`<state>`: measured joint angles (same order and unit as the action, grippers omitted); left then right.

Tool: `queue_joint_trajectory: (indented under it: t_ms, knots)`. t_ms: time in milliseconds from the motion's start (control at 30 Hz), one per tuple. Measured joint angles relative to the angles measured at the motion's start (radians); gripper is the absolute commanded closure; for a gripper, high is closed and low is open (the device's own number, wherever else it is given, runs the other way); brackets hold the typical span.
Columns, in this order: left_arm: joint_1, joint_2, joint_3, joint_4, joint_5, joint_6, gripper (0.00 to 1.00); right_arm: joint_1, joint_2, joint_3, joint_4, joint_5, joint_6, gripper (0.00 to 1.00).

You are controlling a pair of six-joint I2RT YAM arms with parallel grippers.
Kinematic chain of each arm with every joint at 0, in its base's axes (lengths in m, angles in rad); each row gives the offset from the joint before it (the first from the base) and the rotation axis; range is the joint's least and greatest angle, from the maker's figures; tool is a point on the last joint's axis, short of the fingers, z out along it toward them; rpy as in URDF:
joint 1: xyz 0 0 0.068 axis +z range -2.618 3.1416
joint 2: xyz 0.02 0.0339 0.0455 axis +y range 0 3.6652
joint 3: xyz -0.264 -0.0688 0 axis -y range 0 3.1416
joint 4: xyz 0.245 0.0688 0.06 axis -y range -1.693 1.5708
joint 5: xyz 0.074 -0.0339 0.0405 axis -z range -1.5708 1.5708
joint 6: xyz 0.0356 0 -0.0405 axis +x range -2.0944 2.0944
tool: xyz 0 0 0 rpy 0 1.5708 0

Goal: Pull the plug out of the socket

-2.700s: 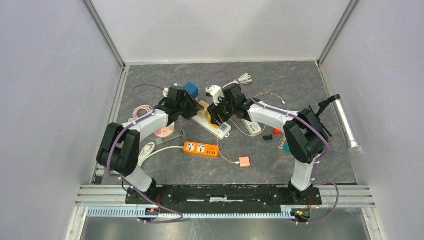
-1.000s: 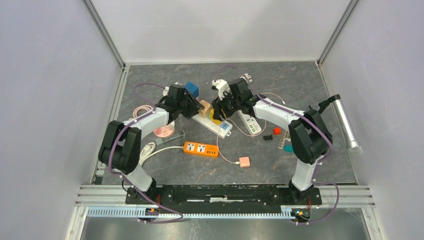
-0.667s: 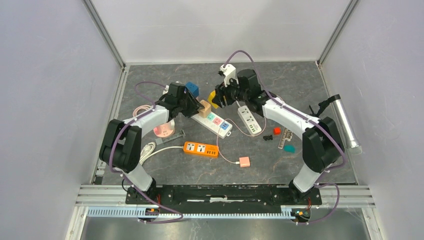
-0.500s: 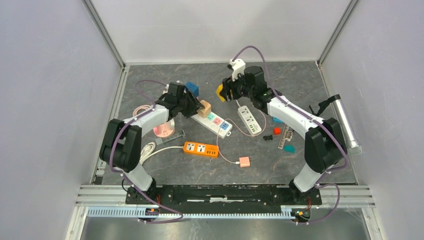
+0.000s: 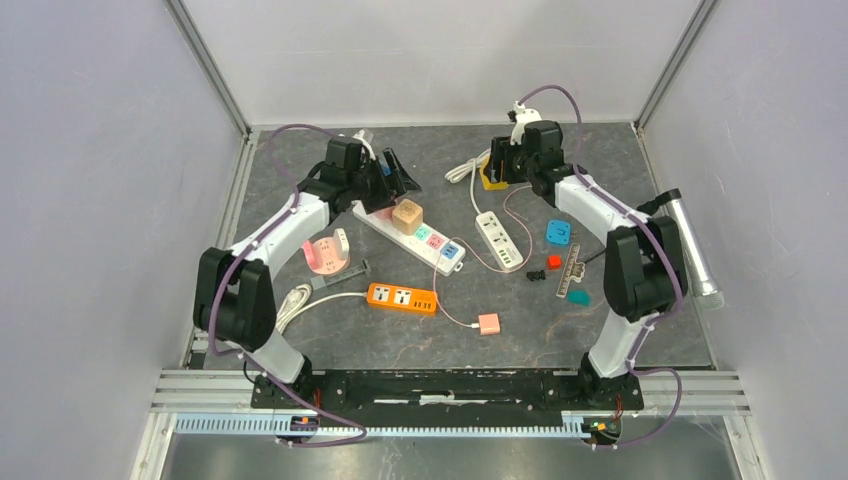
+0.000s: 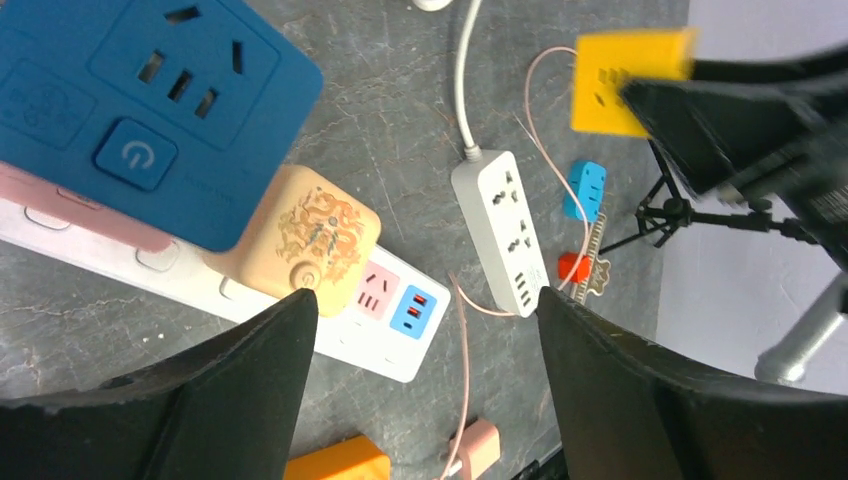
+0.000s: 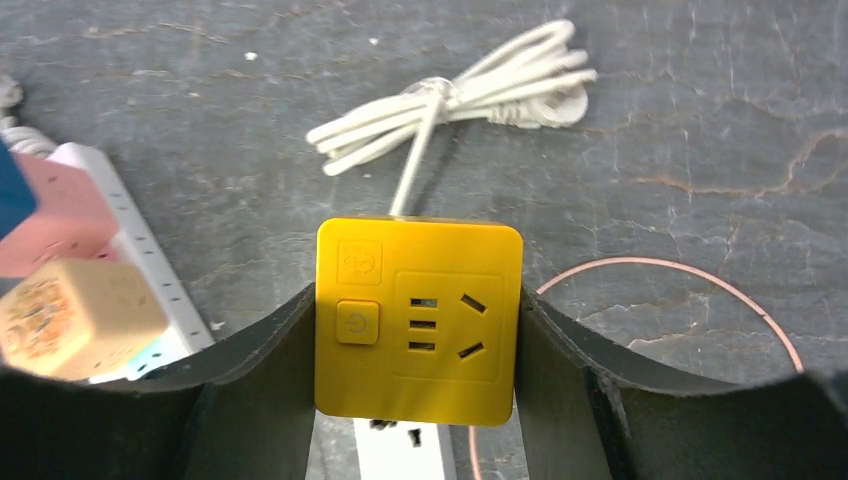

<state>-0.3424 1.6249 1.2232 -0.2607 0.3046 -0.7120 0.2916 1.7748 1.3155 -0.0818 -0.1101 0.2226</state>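
My right gripper (image 7: 420, 300) is shut on the yellow plug adapter (image 7: 418, 320) and holds it in the air at the back of the table (image 5: 490, 176), clear of every strip. The long white power strip (image 5: 380, 223) lies left of centre, with a tan cube adapter (image 5: 407, 215) still plugged in. In the left wrist view a blue adapter (image 6: 150, 110) and a pink one sit on that strip (image 6: 395, 352). My left gripper (image 6: 422, 297) is open and empty above the strip's far end (image 5: 393, 177).
A second short white strip (image 5: 498, 235) with a coiled cord (image 7: 470, 95) lies under the right gripper. An orange strip (image 5: 400, 297), a pink charger (image 5: 488, 323), a small blue adapter (image 5: 558, 232) and a silver cylinder (image 5: 692, 248) lie around.
My right gripper pulled the yellow plug off the long white strip and carried it up and back to the right. My left gripper let go of the strip and rose back, open.
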Motion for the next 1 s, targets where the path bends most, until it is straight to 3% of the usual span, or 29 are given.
queue_joint_trajectory:
  t_ms: [100,567,800,1000]
  knots:
    - [0.004,-0.048,-0.010,-0.012,0.029,0.024,0.00,-0.035,0.059,0.017,-0.006,-0.026,0.018,0.87]
    - [0.006,-0.327,-0.149,-0.026,-0.039,0.100,0.00,-0.094,0.227,0.047,0.009,-0.186,0.091,0.48]
    - [0.006,-0.351,-0.174,-0.030,-0.049,0.105,0.00,-0.127,0.239,0.047,0.021,-0.230,0.097,0.13]
    - [0.006,-0.371,-0.196,-0.037,-0.095,0.104,0.00,-0.136,0.238,0.053,0.018,-0.220,0.065,0.02]
